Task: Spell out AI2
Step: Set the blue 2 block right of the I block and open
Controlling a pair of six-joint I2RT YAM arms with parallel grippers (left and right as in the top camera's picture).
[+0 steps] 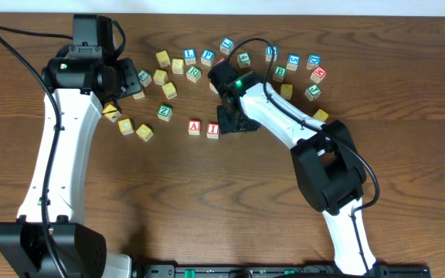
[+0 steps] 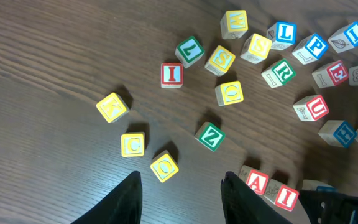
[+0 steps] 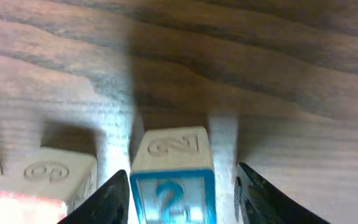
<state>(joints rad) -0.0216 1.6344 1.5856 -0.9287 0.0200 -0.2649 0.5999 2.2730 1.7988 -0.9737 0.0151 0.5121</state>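
Two dark fingers (image 3: 107, 202) of the right jaws stood apart on either side of the 2 block (image 3: 173, 186). A strip of bare wood showed on each flank, so the right jaws were open around it, not gripping. That block was a pale wooden cube, one face framed in blue with a blue 2, the adjoining face carrying an embossed, unpainted 2. As a cube it had no long axis, and its sides ran square to the fingers. Just beside it sat a neighbouring cube (image 3: 45, 180) with a blurred red face.

From overhead, the A block (image 1: 195, 127) and the I block (image 1: 212, 130) lay side by side in a level row, red letters upright. The right arm's head sat just past the I and hid the 2.

The left jaws were open and empty, their fingers (image 2: 124, 199) hovering above the dark, grained bench (image 2: 42, 62) near a yellow O block (image 2: 165, 166). Loose letter cubes (image 1: 194, 72) lay scattered in an arc beyond.
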